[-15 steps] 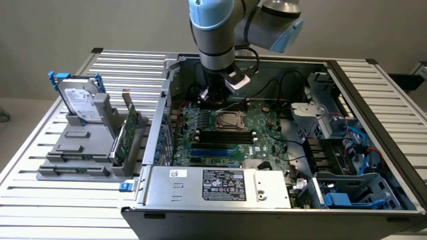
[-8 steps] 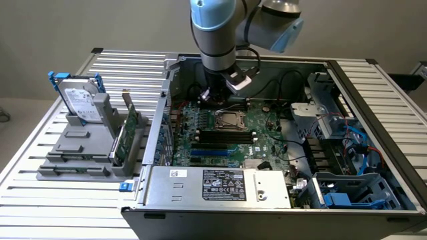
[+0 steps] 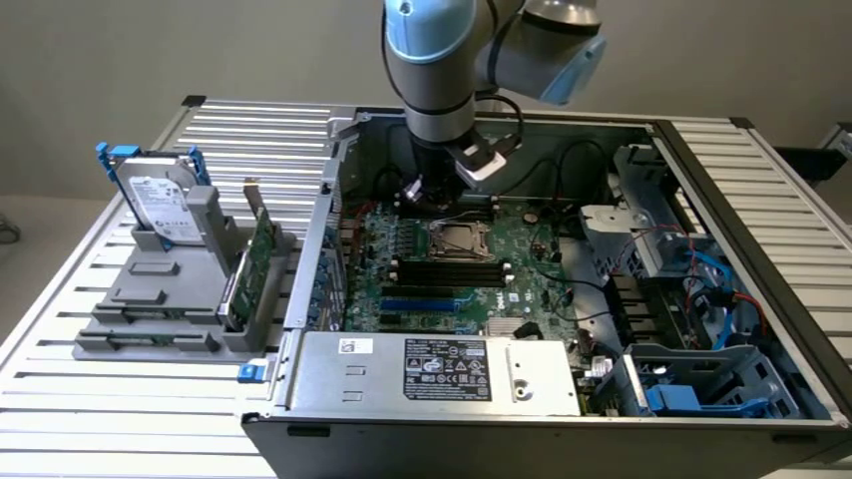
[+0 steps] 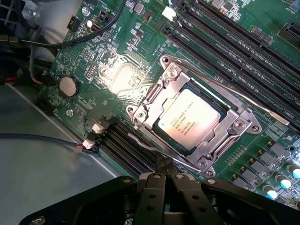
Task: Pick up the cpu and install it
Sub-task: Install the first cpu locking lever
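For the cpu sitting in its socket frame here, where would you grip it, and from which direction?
Probably by two opposite edges of the cpu, coming straight down from above. It lies flat and recessed inside the metal socket frame, so only its top is exposed; the frame looks to overlap its rim, which would block a grip.

**Colours in the computer case**

The cpu [image 4: 188, 123] has a shiny silver top with small dark writing. The frame [image 4: 197, 123] around it is silver metal. The board [image 3: 460, 269] is green with long black slots [image 4: 243, 35] and one blue slot [image 3: 419, 297]. The hand [image 4: 165, 180] is black. The arm [image 3: 433, 50] is grey with light blue caps. The worktop [image 3: 80, 399] has pale grey stripes. The drive [image 3: 160, 205] is silver with a white label.
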`<state>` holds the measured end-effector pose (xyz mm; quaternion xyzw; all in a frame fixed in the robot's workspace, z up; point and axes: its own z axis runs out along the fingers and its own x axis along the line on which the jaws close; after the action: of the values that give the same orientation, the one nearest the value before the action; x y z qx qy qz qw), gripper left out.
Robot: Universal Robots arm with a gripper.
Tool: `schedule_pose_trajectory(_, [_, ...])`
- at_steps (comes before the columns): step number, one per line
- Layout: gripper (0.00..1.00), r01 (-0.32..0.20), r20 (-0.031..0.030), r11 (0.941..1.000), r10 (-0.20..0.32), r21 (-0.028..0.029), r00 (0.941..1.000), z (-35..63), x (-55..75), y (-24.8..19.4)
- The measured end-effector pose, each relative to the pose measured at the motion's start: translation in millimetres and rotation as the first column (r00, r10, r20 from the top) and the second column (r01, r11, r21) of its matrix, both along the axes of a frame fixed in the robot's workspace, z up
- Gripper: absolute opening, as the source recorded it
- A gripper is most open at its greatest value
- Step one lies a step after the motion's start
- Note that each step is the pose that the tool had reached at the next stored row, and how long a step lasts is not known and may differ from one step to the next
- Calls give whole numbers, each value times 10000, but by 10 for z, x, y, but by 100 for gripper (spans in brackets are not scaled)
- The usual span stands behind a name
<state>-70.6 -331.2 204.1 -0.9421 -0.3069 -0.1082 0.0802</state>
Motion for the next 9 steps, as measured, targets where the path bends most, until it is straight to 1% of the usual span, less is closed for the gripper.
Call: schedule_pose_trajectory(9, [11,-5,0,10000,5,0,10000,-7,49,-9])
